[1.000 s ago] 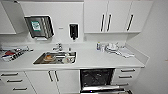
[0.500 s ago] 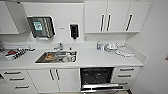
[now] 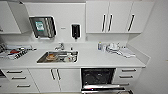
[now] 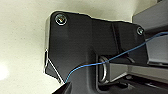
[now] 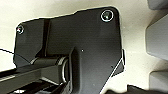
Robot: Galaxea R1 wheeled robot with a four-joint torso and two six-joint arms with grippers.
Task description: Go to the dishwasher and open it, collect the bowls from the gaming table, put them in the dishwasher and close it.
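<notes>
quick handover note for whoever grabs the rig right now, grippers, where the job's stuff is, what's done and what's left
Grippers: I cannot tell whether the left or the right is open or shut; the wrist views do not settle it.
Dishwasher: under the white counter, right of the sink. Its door is folded down and the dark inside shows, so opening is done.
Bowls: neither the green nor the yellow-green one can be made out here. White dishes on the counter are not part of the job.
Left: collect the bowls from the gaming table, load them in the dishwasher, close it.
</notes>
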